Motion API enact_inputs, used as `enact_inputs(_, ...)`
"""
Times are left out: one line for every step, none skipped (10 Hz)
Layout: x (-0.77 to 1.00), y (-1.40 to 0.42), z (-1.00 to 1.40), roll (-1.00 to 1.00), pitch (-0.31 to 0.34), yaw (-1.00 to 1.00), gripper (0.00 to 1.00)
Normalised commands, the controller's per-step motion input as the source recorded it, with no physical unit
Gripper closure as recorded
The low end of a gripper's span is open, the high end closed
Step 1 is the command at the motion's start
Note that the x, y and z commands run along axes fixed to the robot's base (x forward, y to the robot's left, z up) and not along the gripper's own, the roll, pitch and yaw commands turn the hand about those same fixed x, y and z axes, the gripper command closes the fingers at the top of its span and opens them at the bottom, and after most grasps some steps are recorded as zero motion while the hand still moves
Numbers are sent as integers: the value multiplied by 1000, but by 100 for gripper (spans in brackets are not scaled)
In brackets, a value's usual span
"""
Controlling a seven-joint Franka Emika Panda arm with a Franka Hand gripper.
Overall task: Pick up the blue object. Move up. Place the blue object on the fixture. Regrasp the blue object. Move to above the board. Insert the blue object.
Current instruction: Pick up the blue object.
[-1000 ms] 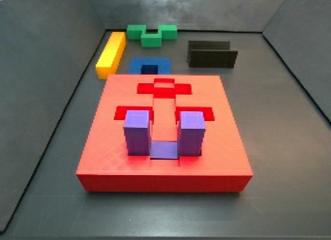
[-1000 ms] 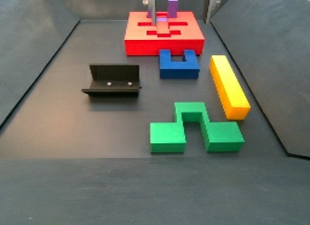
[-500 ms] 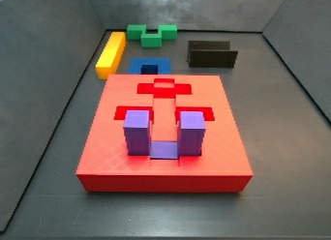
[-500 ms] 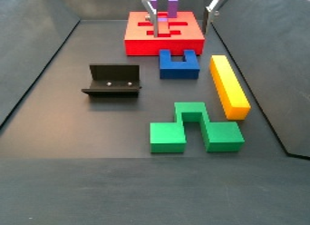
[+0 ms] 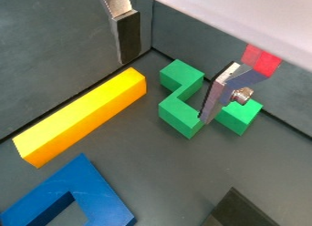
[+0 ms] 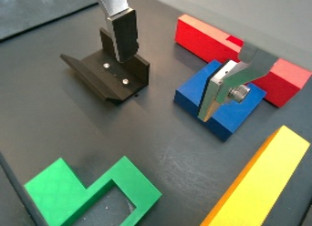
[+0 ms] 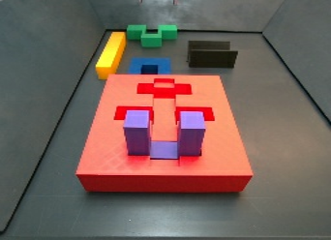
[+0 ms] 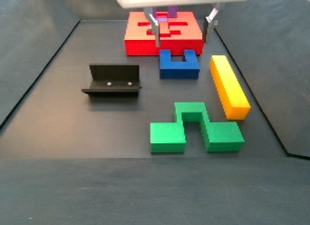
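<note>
Side views, both: dark grey floor (image 8: 72,165) with raised walls.

Board (image 7: 163,137): thick red slab, cross-shaped and other recesses in its top face. A purple block (image 7: 163,133), U-shaped, stands in the recess at one end, prongs up.

Blue object (image 8: 179,63): dark-blue U-shaped block, flat on the floor just beside the board, between board and green block. Prongs point toward the board. Also seen in both wrist views (image 6: 222,104), untouched.

Fixture (image 8: 112,81): black angled bracket on the floor, apart from the blue object, nothing in it.

Yellow bar (image 8: 229,83): long, lying flat near one wall, just beside the blue object.

Green block (image 8: 194,128): notched, flat on the floor past the end of the yellow bar.

Gripper (image 8: 179,17): hangs high at the upper edge of a side view, above the open floor between the blue object and the green block. Fingers (image 6: 119,36) spread wide apart, nothing between them; the second finger (image 6: 221,87) shows over the blue object in a wrist view.

Writing, brands, labels: none legible on any item.
</note>
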Motion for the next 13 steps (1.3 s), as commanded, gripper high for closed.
enact_inputs(0, 0, -214, 0, 0, 0, 0)
enact_inputs(0, 0, -203, 0, 0, 0, 0)
enact_inputs(0, 0, -137, 0, 0, 0, 0)
enact_inputs(0, 0, 0, 0, 19, 0, 0)
enact_inputs(0, 0, -3, -10, 0, 0, 0)
enact_inputs(103, -249, -131, 51, 20, 0, 0)
enact_inputs(423, -674, -237, 316, 129, 0, 0)
enact_inputs(460, -694, -277, 347, 151, 0, 0)
enact_inputs(526, -691, -274, 299, 139, 0, 0)
enact_inputs(583, -683, -280, 247, 129, 0, 0)
enact_inputs(594, -717, -306, 189, 120, 0, 0)
enact_inputs(440, -814, -329, 184, 137, 0, 0)
enact_inputs(240, -851, -346, 133, 124, 0, 0)
